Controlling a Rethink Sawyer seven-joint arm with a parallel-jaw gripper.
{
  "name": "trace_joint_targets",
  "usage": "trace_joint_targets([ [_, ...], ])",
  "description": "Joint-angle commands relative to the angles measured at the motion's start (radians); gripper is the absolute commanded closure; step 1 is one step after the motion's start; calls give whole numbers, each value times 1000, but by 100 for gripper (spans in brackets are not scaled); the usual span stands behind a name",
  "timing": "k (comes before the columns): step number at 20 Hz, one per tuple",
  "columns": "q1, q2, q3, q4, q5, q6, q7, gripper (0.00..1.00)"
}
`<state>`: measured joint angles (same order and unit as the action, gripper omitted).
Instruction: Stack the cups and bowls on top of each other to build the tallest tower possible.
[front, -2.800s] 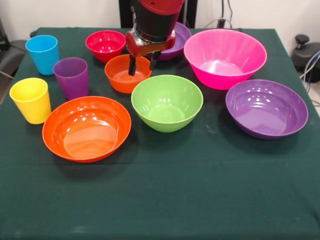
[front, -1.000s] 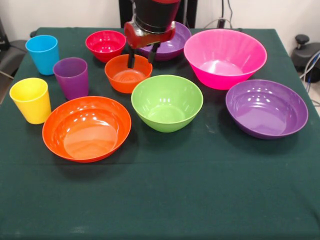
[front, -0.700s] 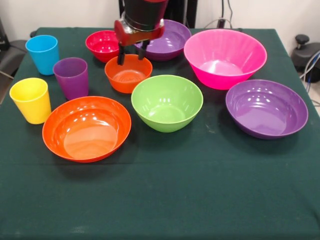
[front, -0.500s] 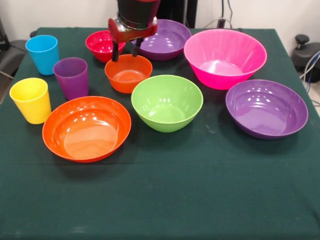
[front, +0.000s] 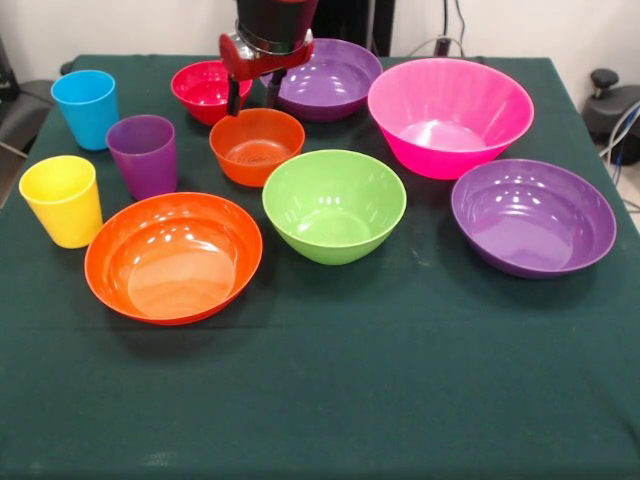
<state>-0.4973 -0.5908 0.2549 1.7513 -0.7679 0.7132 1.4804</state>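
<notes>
My gripper (front: 252, 103) hangs open and empty just above the far rim of the small orange bowl (front: 257, 147), between the small red bowl (front: 205, 88) and the back purple bowl (front: 330, 80). The blue cup (front: 84, 108), purple cup (front: 143, 155) and yellow cup (front: 62, 200) stand upright at the left. In front lie the wide orange bowl (front: 173, 257) and green bowl (front: 333, 205). The pink bowl (front: 450, 115) and a second purple bowl (front: 532, 217) sit at the right. Each piece stands alone, none on another.
Everything rests on a table (front: 330, 390) covered in dark green cloth, with a broad bare stretch toward the front edge. Dark equipment (front: 615, 105) and cables sit beyond the right edge.
The gripper has lifted out of the small orange bowl and shifted left and toward the far side. The bowl stayed where it was, as did all other pieces.
</notes>
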Motion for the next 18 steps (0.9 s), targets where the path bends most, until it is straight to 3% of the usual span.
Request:
trace_joint_targets([
  [1, -34, 13, 78, 29, -75, -59, -153, 0],
  [8, -56, -13, 104, 1, -58, -5, -205, 0],
  [18, -20, -31, 125, -51, -25, 68, -196, 0],
])
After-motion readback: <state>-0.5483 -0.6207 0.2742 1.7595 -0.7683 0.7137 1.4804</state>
